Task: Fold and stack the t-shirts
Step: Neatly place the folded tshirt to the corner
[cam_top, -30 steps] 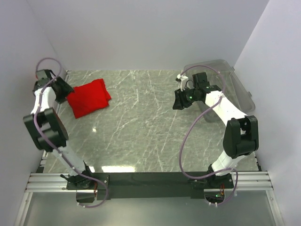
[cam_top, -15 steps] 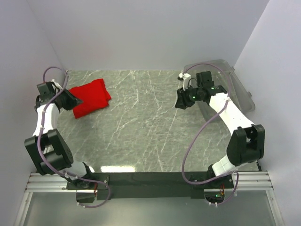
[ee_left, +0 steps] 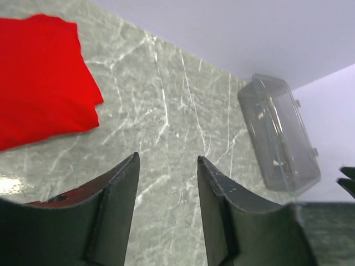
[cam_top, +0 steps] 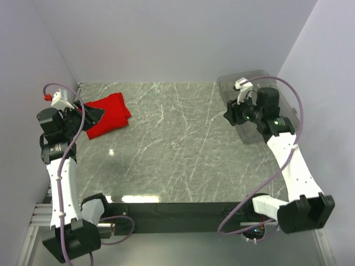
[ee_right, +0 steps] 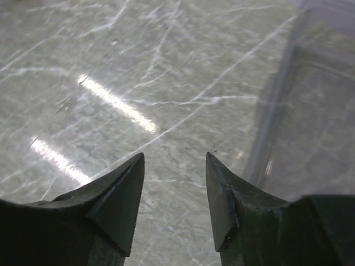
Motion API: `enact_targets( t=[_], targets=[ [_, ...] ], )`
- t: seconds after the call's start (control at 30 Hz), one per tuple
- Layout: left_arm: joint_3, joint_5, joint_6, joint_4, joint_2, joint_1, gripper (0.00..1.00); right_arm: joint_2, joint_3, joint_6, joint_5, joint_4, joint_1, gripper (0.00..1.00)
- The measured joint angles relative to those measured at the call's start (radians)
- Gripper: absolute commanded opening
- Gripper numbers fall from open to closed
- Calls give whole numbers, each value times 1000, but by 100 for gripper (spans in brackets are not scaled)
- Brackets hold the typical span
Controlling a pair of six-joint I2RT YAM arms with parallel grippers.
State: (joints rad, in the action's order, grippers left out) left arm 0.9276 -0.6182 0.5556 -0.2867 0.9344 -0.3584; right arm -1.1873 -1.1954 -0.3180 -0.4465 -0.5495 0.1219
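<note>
A folded red t-shirt (cam_top: 105,113) lies at the far left of the marble table; it also shows in the left wrist view (ee_left: 41,77). My left gripper (cam_top: 94,114) is open and empty, raised at the shirt's near-left edge; in its own view (ee_left: 167,158) only bare marble lies between the fingers. My right gripper (cam_top: 228,116) is open and empty, raised over the table at the left side of the clear bin (cam_top: 260,105); in its own view (ee_right: 175,156) the fingers frame bare marble.
The clear plastic bin stands at the far right, and shows in the left wrist view (ee_left: 280,136) and the right wrist view (ee_right: 316,127). White walls close the table on the left, back and right. The marble table (cam_top: 172,149) stretches between the arms.
Both arms have pulled back and risen. The left gripper moved up and slightly right. The right gripper moved right toward the bin. The shirt has not moved.
</note>
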Motion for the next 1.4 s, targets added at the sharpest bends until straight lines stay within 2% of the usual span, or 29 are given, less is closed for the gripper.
enact_targets(
  t=[0.07,0.1,0.13,0.17,0.2,0.27,0.43,0.73,1.07,1.37,1.4],
  targets=[
    [0,21,-5,-1,-21,2,53,49,27,26,22,28,-22,67],
    [0,32,-6,-3,-21,2,62,74,39,37,35,40,-32,70],
    [0,42,-12,-5,-19,2,75,98,53,49,46,52,-42,77],
    [0,57,-18,-10,-9,2,82,121,67,63,58,63,-52,81],
    [-2,71,-18,-14,2,2,99,140,78,72,65,72,-61,84],
    [-4,103,-19,-32,22,2,100,180,103,99,81,93,-81,88],
    [-4,158,-22,-63,34,2,99,216,148,188,110,103,-129,92],
    [-5,229,-27,-77,6,3,99,230,202,336,235,109,-168,94],
    [-31,101,-22,-61,-8,12,99,228,209,469,435,121,-169,96],
    [-44,66,-39,-63,-21,24,99,224,219,481,473,137,-169,96],
    [-44,66,-40,-63,-21,24,100,225,223,480,475,137,-169,99]
  ],
)
